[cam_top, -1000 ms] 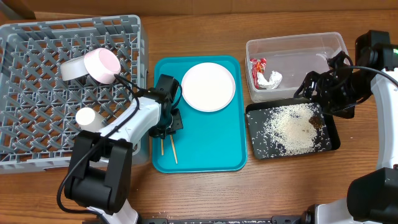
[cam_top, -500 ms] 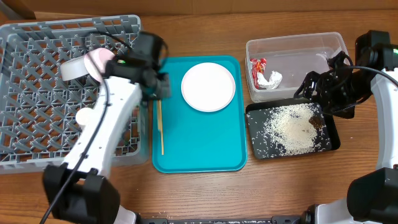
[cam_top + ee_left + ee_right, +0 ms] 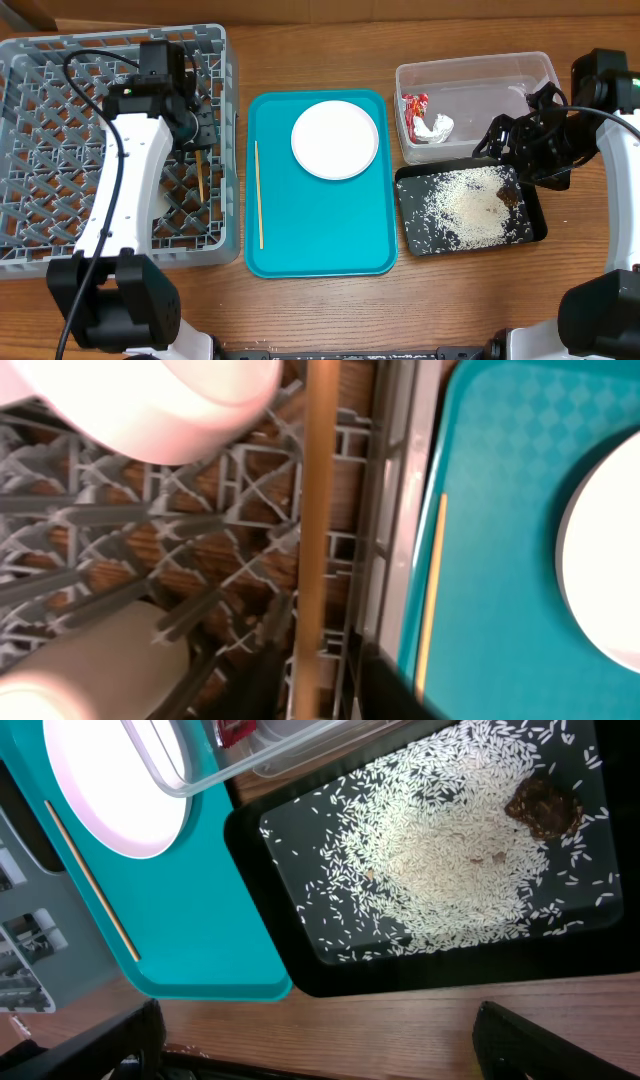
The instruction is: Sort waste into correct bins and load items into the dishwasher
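Observation:
My left gripper (image 3: 196, 140) is over the grey dish rack (image 3: 60, 215), letting go of one wooden chopstick (image 3: 200, 175) that hangs over the lattice floor near the rack's right wall. In the left wrist view the chopstick (image 3: 318, 510) runs up from the jaws (image 3: 310, 700), with the pink bowl (image 3: 160, 400) and the white cup (image 3: 90, 660) beside it. The second chopstick (image 3: 258, 195) and the white plate (image 3: 335, 139) lie on the teal tray (image 3: 320, 240). My right gripper (image 3: 503, 140) is open and empty above the black tray (image 3: 535, 225).
The clear tub (image 3: 500, 75) holds the red wrapper (image 3: 415, 105) and the white tissue (image 3: 437, 127). The black tray holds rice grains (image 3: 440, 870) and the brown scrap (image 3: 545, 805). My left arm hides the bowls from overhead.
My left gripper lifted one chopstick off the teal tray and carried it left and back over the dish rack. The other chopstick stayed on the tray. The right arm has not moved.

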`<act>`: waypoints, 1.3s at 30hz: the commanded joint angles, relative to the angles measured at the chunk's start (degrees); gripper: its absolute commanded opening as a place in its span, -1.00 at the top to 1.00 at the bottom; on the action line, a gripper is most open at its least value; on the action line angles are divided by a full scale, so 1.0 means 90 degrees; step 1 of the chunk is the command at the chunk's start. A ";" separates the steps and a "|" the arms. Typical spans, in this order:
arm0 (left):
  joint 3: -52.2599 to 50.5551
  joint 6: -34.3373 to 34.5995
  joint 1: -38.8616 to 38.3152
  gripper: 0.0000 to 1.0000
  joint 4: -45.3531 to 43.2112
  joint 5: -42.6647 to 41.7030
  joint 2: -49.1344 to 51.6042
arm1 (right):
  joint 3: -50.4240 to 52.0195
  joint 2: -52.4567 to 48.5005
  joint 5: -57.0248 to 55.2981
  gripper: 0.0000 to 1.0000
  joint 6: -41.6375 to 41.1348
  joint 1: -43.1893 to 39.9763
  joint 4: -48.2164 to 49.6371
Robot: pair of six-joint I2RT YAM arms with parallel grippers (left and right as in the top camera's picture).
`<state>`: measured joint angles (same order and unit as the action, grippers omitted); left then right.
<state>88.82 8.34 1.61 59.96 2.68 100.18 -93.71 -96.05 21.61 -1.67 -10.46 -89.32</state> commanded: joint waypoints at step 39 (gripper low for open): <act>-0.3779 0.2317 -0.2098 0.08 -0.2215 -0.0090 -0.0100 | -0.0012 0.0202 -0.0015 -0.99 0.0002 0.0012 0.0002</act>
<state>56.49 28.47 -16.91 41.10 0.60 100.29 -93.71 -96.03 21.63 -1.67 -10.46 -89.43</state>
